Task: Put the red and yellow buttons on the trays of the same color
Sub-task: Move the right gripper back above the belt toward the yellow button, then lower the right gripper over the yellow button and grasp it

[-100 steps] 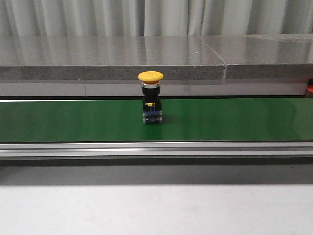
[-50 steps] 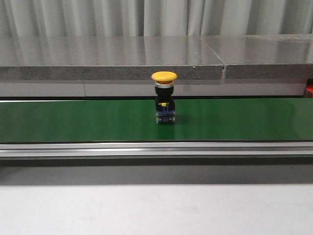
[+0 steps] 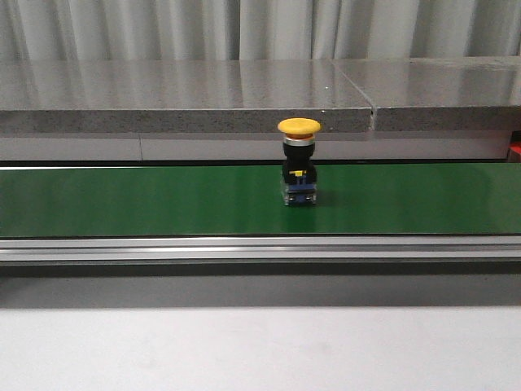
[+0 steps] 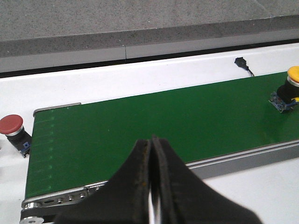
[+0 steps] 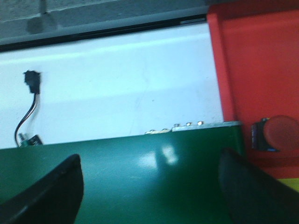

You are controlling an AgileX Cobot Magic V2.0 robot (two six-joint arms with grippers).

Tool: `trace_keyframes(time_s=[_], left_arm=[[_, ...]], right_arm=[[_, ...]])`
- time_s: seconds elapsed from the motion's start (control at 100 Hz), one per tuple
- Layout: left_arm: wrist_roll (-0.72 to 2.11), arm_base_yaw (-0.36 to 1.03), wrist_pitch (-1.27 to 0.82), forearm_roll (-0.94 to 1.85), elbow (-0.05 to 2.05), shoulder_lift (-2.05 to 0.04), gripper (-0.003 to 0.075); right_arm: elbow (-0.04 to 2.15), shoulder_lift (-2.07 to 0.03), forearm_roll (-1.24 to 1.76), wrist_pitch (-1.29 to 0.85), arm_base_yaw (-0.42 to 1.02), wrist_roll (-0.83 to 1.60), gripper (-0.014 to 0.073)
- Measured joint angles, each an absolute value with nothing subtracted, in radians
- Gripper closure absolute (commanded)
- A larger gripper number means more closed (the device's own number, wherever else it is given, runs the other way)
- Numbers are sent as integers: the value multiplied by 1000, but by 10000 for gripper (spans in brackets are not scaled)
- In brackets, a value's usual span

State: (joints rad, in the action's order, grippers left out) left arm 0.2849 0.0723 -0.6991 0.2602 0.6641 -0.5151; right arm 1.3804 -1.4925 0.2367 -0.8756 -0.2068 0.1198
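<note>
- The yellow mushroom-headed push button (image 3: 299, 161), on its black and blue body, stands upright on the green conveyor belt (image 3: 146, 199), a little right of centre in the front view. Over the last second it has slid steadily rightward along the belt without tipping, so the belt is carrying it along.
- In the left wrist view the same button sits at the far right edge of the frame, well apart from the left gripper (image 4: 152, 186), whose black fingers are pressed together with nothing between them.
- The right gripper (image 5: 149, 186) is spread wide, its two dark fingers at the lower corners of the frame, empty, over the belt's end.
- Just beyond that end, at the right of that view, lies the red plastic tray (image 5: 261, 60) with a red-capped push button (image 5: 275, 133) already on it; a yellow strip shows at the lower right corner.
- Another red mushroom button (image 4: 13, 130) waits off the belt at the left edge of the left wrist view.
- My guess: the yellow button is heading towards the open right gripper.
</note>
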Motion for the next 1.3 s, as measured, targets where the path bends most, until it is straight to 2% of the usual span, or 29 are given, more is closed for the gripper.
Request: trace_keyframes(time_s=[0.23, 0.57, 0.92, 1.3], left_arm=[[285, 72, -699, 260, 664, -515, 741], [285, 72, -699, 260, 664, -515, 741], [285, 72, -699, 260, 664, -515, 741], [285, 72, -699, 260, 664, -515, 741]], right_arm=[[1302, -1378, 237, -911, -71, 131, -3], [1297, -1376, 235, -951, 124, 143, -3], [1410, -1523, 235, -1049, 256, 145, -3], [1523, -1724, 222, -1134, 305, 145, -1]])
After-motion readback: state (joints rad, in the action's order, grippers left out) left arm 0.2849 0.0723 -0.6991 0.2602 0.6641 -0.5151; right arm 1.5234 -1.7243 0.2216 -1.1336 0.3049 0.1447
